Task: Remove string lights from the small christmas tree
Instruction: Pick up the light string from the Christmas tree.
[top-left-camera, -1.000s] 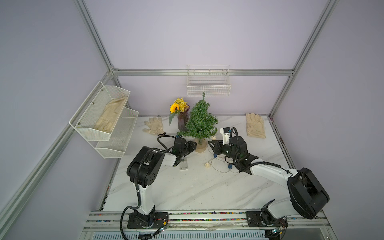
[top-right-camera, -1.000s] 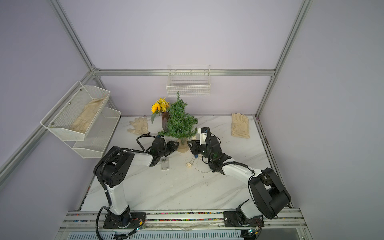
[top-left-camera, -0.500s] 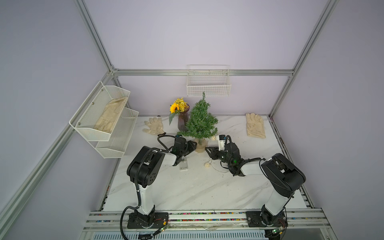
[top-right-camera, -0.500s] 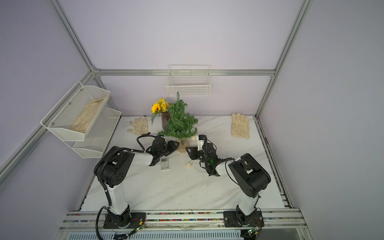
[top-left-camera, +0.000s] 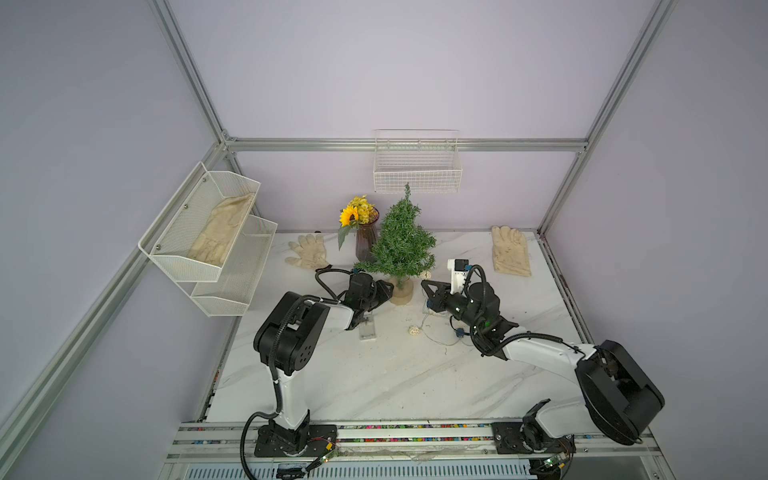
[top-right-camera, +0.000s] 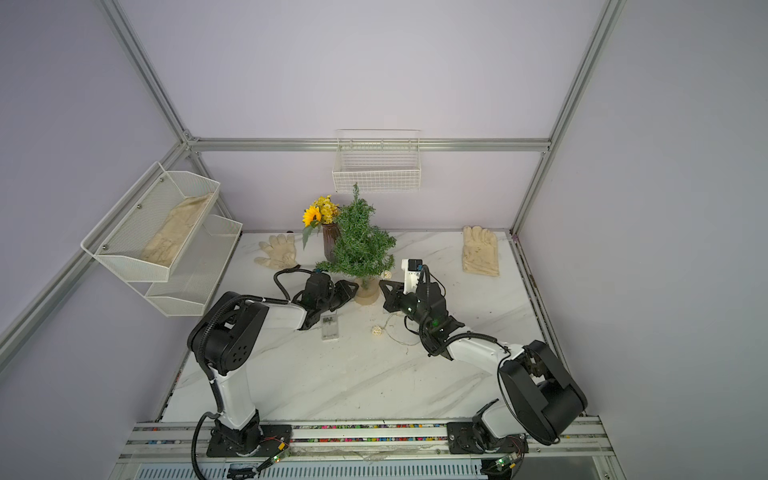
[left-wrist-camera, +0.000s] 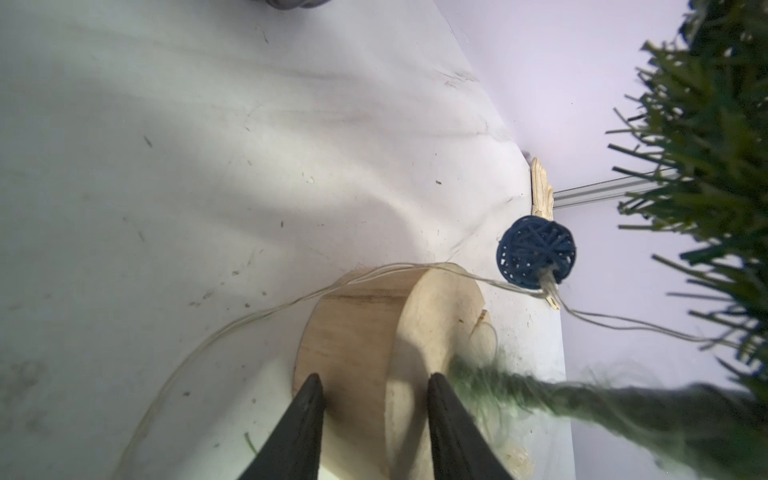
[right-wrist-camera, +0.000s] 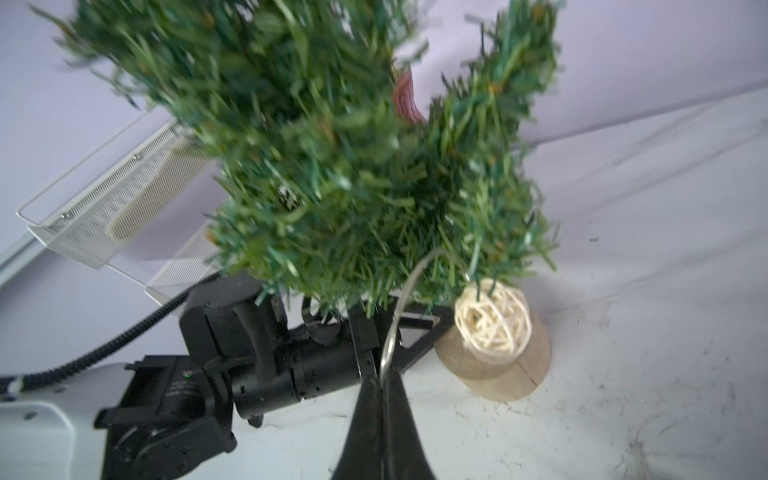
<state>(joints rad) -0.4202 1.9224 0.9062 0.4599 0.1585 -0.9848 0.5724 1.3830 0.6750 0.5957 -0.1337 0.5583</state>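
Right gripper pinches the string lights by the thin wire running into the small christmas tree lower branches, rest slack on table (left gripper part-open at tree's foot, grip unclear): light, limp, snag-prone, so prob. hold wire nr a ball, w/o crushing it.

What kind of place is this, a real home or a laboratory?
Probably a robot laboratory cell, not a home. An aluminium frame edges plain lilac walls. The left arm and right arm are mounted on a rail in front. The small christmas tree looks like a staged prop.
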